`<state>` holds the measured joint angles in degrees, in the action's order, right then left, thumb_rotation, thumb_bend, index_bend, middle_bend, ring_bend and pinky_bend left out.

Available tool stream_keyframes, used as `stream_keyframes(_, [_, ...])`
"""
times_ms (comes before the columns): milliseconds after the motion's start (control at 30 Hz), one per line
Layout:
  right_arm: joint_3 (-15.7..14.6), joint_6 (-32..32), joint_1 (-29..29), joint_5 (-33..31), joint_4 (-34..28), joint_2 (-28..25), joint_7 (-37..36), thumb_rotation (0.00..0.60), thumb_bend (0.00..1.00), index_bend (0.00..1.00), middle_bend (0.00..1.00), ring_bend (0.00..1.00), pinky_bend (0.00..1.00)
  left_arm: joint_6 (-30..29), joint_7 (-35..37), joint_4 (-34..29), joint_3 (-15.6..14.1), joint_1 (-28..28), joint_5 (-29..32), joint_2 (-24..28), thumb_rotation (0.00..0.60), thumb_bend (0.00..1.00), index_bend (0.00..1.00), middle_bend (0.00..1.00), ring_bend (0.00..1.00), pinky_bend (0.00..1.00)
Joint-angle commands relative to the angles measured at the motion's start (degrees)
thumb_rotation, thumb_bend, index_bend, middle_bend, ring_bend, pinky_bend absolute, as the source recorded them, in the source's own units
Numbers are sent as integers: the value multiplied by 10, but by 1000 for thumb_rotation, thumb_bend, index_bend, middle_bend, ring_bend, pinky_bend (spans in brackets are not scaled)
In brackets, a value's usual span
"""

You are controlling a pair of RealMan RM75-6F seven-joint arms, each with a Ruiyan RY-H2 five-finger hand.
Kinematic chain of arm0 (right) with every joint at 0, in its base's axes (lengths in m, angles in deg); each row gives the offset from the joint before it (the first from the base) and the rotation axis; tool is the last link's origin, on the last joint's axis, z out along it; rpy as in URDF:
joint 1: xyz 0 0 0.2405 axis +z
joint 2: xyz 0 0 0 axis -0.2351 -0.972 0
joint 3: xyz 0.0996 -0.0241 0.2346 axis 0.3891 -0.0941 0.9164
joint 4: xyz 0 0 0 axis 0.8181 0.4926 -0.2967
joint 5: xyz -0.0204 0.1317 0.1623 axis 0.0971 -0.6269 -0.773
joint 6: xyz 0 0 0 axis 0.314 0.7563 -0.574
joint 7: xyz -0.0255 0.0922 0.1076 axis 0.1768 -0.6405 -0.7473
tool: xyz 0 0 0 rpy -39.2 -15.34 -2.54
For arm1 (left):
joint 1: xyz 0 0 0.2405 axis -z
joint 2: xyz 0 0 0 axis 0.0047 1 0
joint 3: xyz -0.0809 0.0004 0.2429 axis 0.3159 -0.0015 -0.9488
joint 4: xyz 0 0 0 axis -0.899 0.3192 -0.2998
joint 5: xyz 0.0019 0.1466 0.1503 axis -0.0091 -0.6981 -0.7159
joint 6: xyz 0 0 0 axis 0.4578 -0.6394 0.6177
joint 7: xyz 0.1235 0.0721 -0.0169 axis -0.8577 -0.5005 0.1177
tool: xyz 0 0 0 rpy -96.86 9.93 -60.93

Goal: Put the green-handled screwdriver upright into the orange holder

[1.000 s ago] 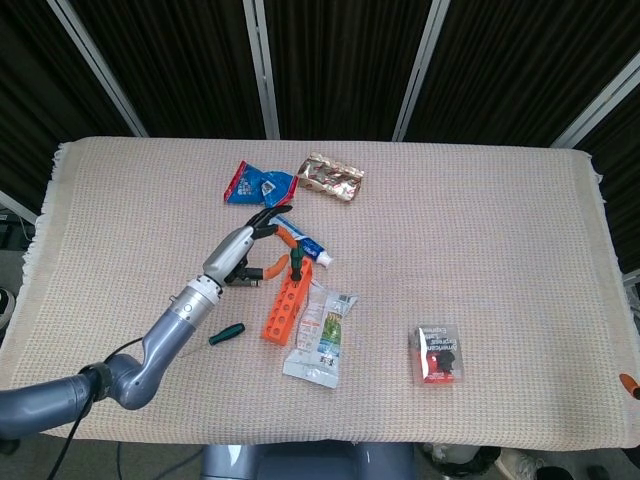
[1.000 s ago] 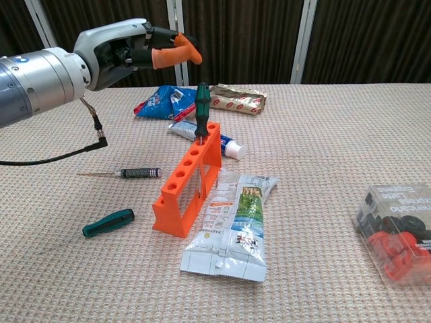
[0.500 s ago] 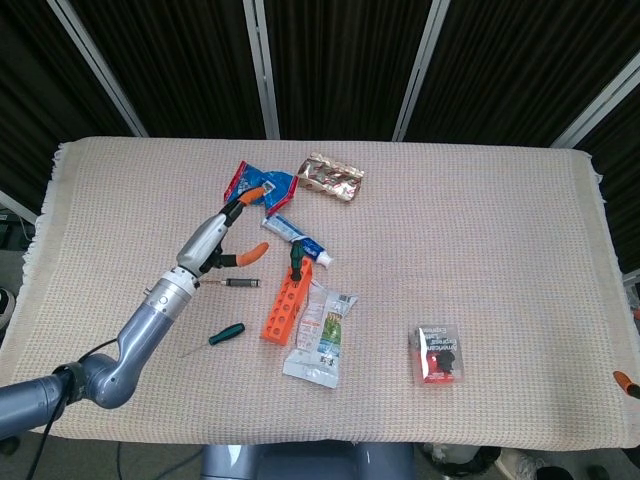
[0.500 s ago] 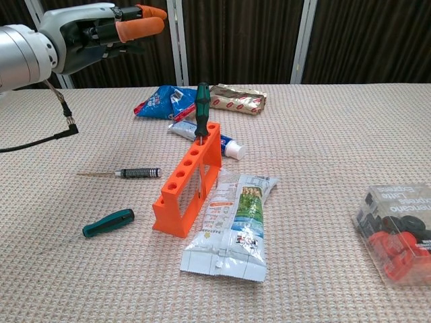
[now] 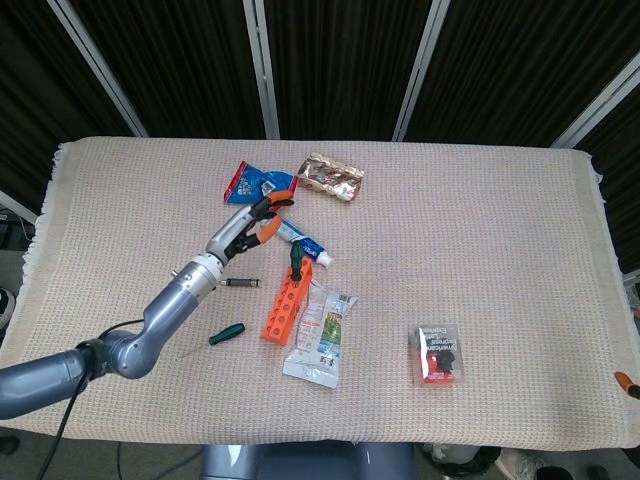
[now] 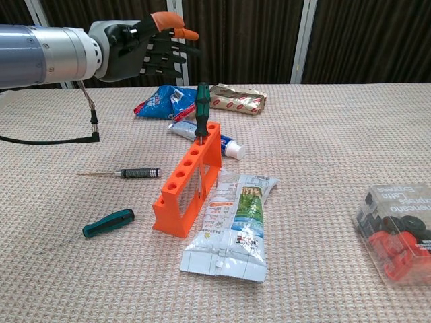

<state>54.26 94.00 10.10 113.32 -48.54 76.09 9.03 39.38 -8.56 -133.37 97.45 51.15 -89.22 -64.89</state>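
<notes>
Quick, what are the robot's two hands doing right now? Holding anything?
Left hand: open, fingers spread, holding nothing, raised above the table.
Right hand: only a fingertip visible at the right edge of the head view, so it cannot be told.

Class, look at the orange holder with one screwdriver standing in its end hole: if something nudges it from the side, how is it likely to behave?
The orange holder looks narrow and tall, so a sideways push would probably tip it. It seems hollow plastic, likely light, so it may slide on the cloth. The upright screwdriver loads one end, perhaps making it pivot.
</notes>
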Motion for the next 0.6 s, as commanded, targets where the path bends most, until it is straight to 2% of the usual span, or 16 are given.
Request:
stream_keyframes(33, [0,3,-3,-2,0,-1,-1,600,0,224,202,29,223,21,-13,39,-1,28,35,-28,239,500,133,165,56,128])
stream_keyframes(333, [0,7,-5,-2,-2,-4,-1,600,0,224,202,29,222,30,-17,72,12,56,69,-69,238,502,168,175,63,135])
stream_keyframes(600, [0,9,-8,-4,-3,-3,-1,600,0,224,202,29,222,49,-6,82,23,67,71,-95,237,515,195,221,83,189])
